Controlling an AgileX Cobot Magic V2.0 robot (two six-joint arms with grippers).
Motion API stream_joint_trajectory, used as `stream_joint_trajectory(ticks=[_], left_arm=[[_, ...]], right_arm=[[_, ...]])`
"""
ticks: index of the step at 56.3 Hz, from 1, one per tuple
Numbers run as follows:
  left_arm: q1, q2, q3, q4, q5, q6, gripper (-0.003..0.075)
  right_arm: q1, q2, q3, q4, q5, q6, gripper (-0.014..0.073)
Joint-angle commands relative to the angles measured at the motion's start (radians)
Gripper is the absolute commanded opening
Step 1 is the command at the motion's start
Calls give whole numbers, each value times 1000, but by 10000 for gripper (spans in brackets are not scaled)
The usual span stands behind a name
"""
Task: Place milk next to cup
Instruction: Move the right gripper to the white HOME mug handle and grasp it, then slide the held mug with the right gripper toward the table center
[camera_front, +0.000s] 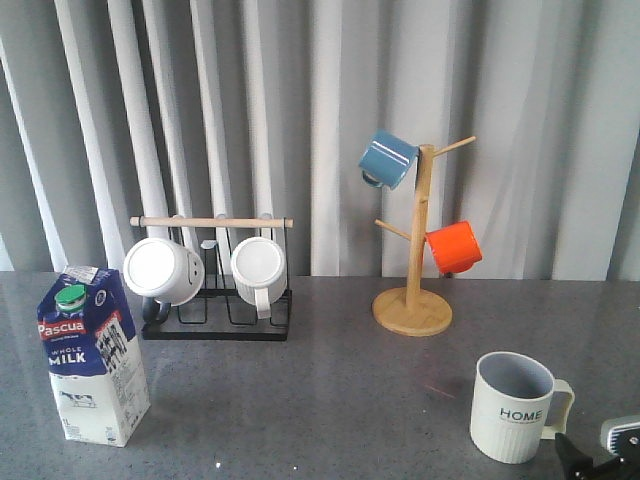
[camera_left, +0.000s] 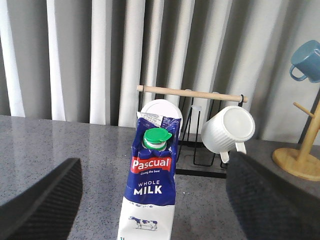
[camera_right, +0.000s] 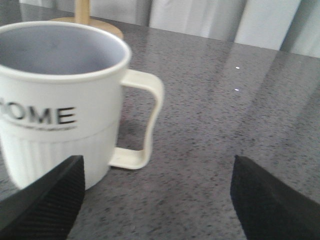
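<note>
The milk (camera_front: 92, 355), a blue and white carton with a green cap, stands upright at the front left of the grey table. In the left wrist view the milk (camera_left: 152, 190) is straight ahead of my left gripper (camera_left: 156, 200), which is open, its two black fingers (camera_left: 42, 205) wide apart and clear of the carton. The cup (camera_front: 512, 406), a cream ribbed mug marked "HOME", stands at the front right. My right gripper (camera_right: 157, 195) is open just to the right of the cup (camera_right: 60, 100), with only table between its fingers. Only an edge of the right gripper (camera_front: 600, 462) shows in the front view.
A black wire rack (camera_front: 215, 322) with a wooden bar holds two white mugs at the back left. A wooden mug tree (camera_front: 412, 300) at the back right carries a blue mug (camera_front: 386, 158) and an orange mug (camera_front: 454, 246). A curtain hangs behind.
</note>
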Motion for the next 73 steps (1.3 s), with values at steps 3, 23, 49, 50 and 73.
stream_joint_trajectory(ticks=[3,23,49,50,73], left_arm=[[-3,0,-38,-3,-66,-8,573],[-3,0,-38,-3,-66,-8,573],[-3,0,-38,-3,-66,-8,573],[-3,0,-38,-3,-66,-8,573],[-3,0,-38,-3,-66,-8,573]], right_arm=[[-39,-28,-26,-22,-111,37,574],[-93,-8,-70,-148,-109,99,574],[-93,102,-108,-143,-152,99,574],[-93,107,-110,-141,-152,99,574],[-93,218,-249,-155,-152,181,480]])
